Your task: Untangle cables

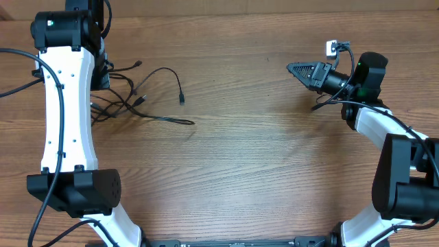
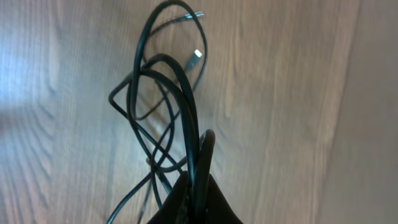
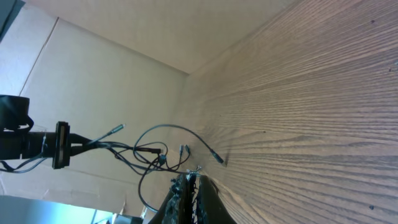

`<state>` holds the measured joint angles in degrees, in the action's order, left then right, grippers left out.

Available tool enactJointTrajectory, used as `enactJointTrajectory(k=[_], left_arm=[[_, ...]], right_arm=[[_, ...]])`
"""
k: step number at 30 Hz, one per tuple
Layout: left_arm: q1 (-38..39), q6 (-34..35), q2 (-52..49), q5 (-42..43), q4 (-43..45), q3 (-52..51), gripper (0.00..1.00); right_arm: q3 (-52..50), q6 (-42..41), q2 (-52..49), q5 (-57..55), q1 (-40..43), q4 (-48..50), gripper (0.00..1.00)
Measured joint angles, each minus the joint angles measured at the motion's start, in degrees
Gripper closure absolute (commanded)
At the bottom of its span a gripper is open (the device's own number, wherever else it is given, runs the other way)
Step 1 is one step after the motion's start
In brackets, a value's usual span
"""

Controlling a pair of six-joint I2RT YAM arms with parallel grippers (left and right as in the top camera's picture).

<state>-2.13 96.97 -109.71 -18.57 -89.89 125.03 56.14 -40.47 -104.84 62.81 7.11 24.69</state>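
Both closed — left gripper (image 2: 199,180) pinching cables (image 2: 184,76), right gripper (image 3: 191,180) apart.

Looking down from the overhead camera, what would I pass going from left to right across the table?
White left arm → tangle of black cables → bare wooden table → right claw, shut → right arm.

cables (image 1: 140,101) | thin, black | tangled loops, plug ends splayed | left side

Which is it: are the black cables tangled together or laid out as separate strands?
Tangled. The cables loop across one another in a single clump in the left wrist view; overhead, the strands overlap too.
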Motion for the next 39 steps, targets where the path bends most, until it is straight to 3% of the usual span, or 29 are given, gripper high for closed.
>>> enactJointTrajectory(k=[1, 4, 5, 7, 9, 14, 23, 34, 36, 38, 39], left_arm=[[0.0, -0.72, 0.0, 1.49, 0.94, 0.0, 0.96], [0.0, -2.67, 0.0, 7.32, 4.09, 0.0, 0.96], [0.0, -2.95, 0.0, 9.31, 4.87, 0.02, 0.96], [0.0, -3.63, 0.0, 13.68, 6.73, 0.04, 0.96], [0.15, -3.96, 0.0, 16.96, 8.41, 0.07, 0.96], [2.01, -4.17, 0.0, 22.25, 11.54, 0.09, 0.95], [8.2, -4.17, 0.0, 24.65, 12.17, 0.09, 0.96], [11.89, -4.13, 0.0, 25.31, 13.4, 0.11, 0.96], [12.57, -4.13, 0.0, 25.46, 13.42, 0.11, 0.96], [13.2, -4.13, 0.0, 25.7, 13.42, 0.11, 0.96], [13.44, -4.13, 0.0, 25.75, 13.42, 0.11, 0.96]], right_arm=[[0.0, -0.04, 0.0, -0.02, -0.04, -0.04, 0.91], [0.0, -0.46, 0.0, 0.09, -0.37, -0.33, 0.64], [-0.02, -0.33, 0.0, 0.35, -0.66, -0.42, 0.48], [0.0, 0.57, 0.0, 1.46, -1.77, -0.33, 0.26], [0.0, 2.05, 0.0, 2.82, -3.32, -0.31, 0.16], [0.0, 7.39, 0.0, 4.57, -9.99, -0.26, 0.16], [0.0, 17.64, 0.0, 3.34, -19.45, -0.31, 0.15], [0.0, 29.44, 0.0, -6.25, -27.32, -6.27, 0.12], [0.0, 30.29, 0.0, -7.96, -27.82, -6.34, 0.15], [0.0, 31.01, 0.0, -9.51, -27.82, -6.25, 0.25], [0.0, 31.34, 0.0, -10.12, -27.82, -6.21, 0.36]])
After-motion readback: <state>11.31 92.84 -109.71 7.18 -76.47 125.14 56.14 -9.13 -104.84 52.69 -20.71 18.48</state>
